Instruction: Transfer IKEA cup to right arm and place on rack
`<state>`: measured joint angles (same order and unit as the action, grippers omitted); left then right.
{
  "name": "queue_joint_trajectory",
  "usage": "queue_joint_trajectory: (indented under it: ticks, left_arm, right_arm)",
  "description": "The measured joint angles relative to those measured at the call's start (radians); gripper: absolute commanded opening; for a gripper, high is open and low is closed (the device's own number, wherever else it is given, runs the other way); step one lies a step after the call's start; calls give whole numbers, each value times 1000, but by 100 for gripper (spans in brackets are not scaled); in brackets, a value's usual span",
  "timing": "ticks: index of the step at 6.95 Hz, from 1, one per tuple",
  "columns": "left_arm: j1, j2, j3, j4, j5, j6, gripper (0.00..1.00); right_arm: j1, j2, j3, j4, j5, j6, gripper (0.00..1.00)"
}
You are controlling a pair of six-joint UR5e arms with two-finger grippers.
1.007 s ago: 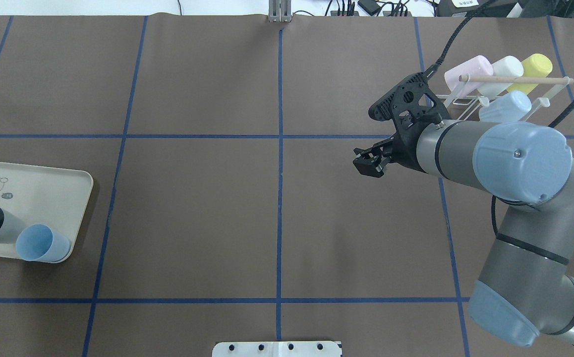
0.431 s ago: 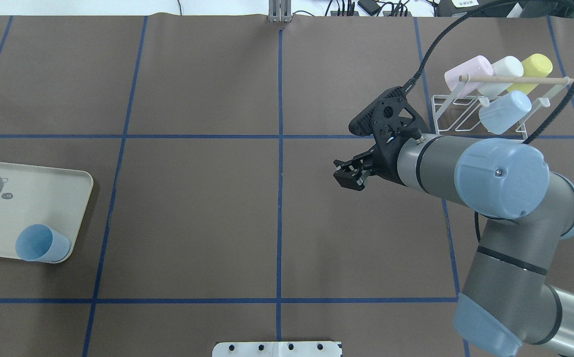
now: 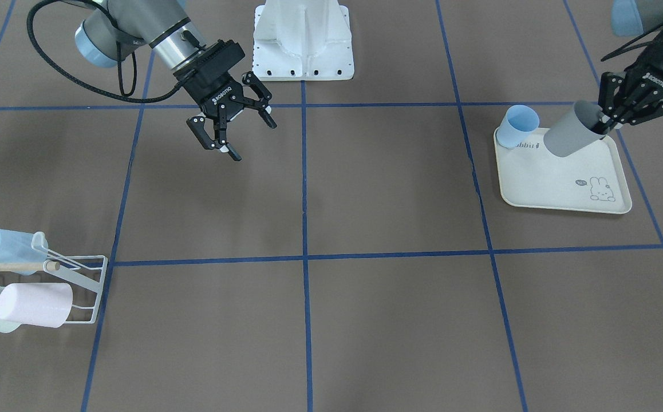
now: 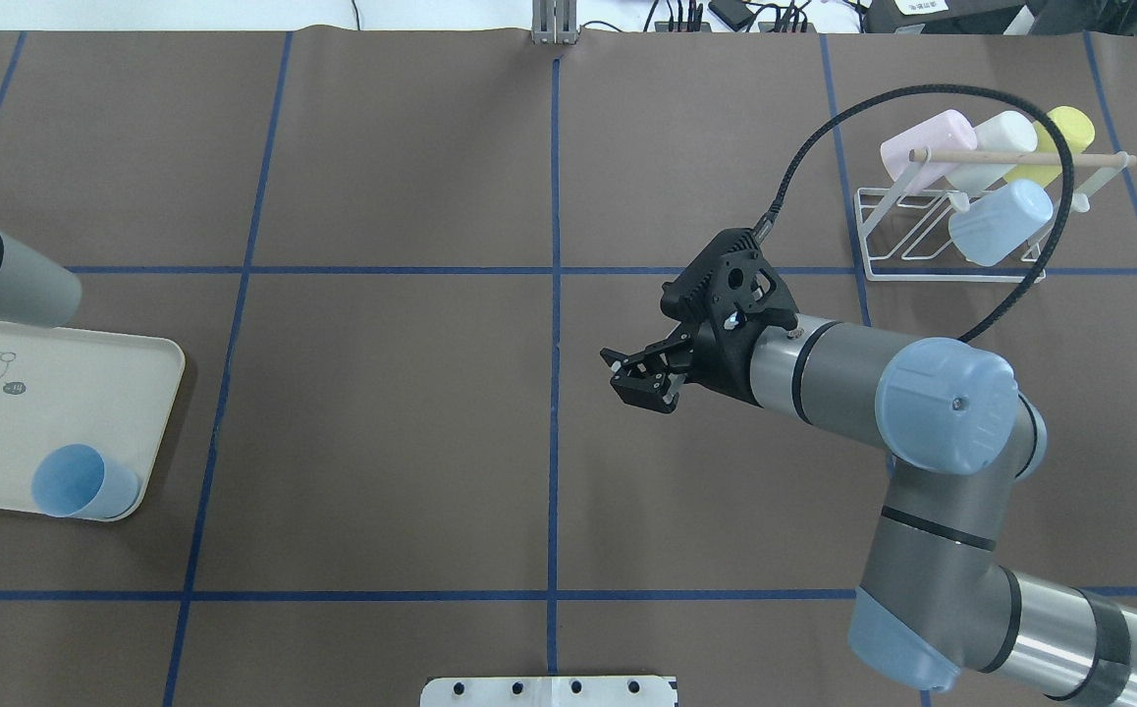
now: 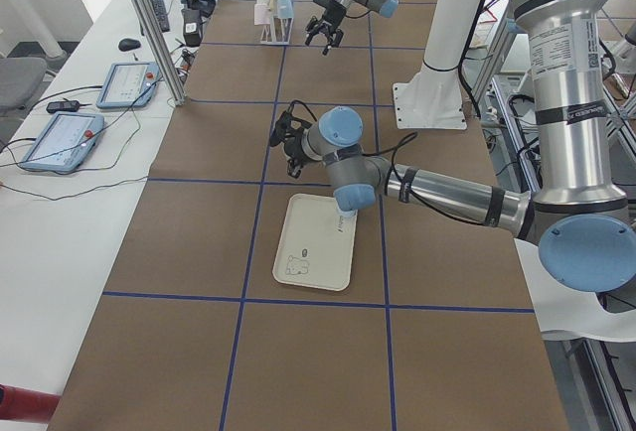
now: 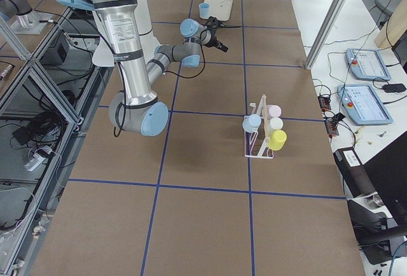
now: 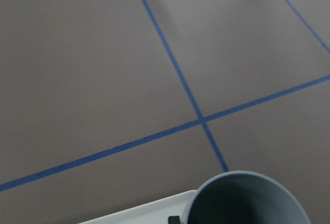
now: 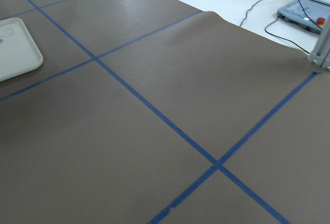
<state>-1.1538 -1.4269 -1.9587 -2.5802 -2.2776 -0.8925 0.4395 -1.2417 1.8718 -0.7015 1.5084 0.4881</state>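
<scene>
Grey cup (image 4: pixel 24 285): pinched at the rim by the left pincer (image 3: pixel 609 121), one finger apparently inside the mouth; it hangs tilted at 9 o'clock on the overhead dial, over the far edge of the cream tray (image 4: pixel 87 393)
Right pincer (image 4: pixel 642 378): jaws spread wide and empty; just past the centre of the counter (image 4: pixel 382 422) toward 3 o'clock, pointing at 9
Rack (image 4: pixel 996 157): 2 o'clock corner, well apart from both pincers; four cups on it
Blue cup (image 4: pixel 78 481): upright near the tray's 5 o'clock corner
Step in hand: seemingly the lift off the tray for the hand-over
Doing it well: travel slowly, since a rim pinch may let the cup swing; present the closed base toward 3 o'clock so the right pincer takes the body clear of the left fingers; release only once that hold is firm — never sooner
</scene>
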Motion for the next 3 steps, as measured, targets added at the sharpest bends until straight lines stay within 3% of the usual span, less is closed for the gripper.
queue_joint_trajectory:
  ticks: [2,3]
  left_arm:
    - [57,-152,-30,10,-61,-232,0]
    - [119,-226,-32,10,-47,-331,0]
  right_arm:
    - [-30,6,-51,167,15,-94,99]
    - [-39,10,-57,211,32,-130,99]
